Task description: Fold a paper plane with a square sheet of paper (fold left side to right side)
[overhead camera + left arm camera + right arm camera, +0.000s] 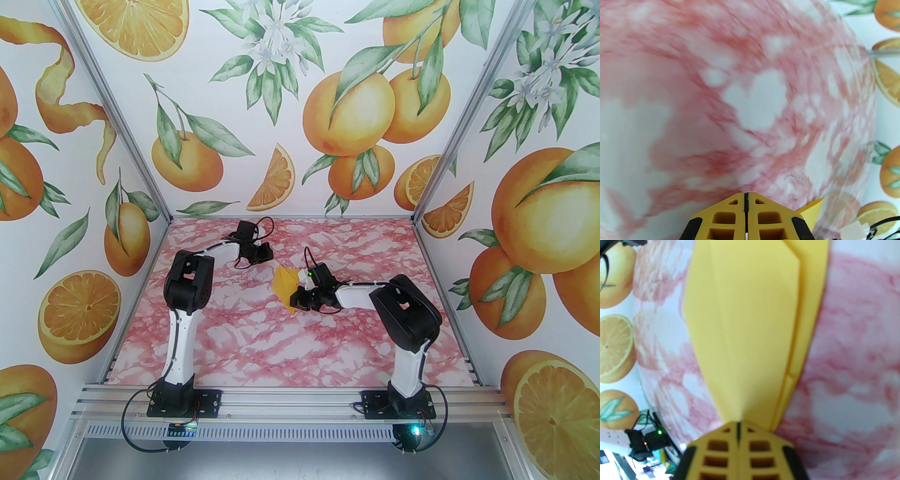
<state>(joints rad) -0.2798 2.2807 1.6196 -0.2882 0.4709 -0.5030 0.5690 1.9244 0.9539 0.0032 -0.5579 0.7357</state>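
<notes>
The yellow sheet of paper (pixel 285 285) is folded into a long, layered paper plane shape with a lengthwise crease (pixel 745 322). It is held tilted above the middle of the pink marbled table. My right gripper (pixel 296 300) is shut on its narrow end, and the yellow fingers (pixel 750 446) pinch the paper where it tapers. My left gripper (pixel 270 257) is just behind and left of the paper's far end. Its fingers (pixel 764 218) are pressed together with nothing seen between them. One paper corner (pixel 812 208) shows just right of them.
The pink marbled table (pixel 262 342) is boxed in by walls printed with oranges at the back and both sides. Aluminium posts (pixel 440 154) mark the rear corners. Both arm bases are bolted to the rail (pixel 290 403) along the near edge.
</notes>
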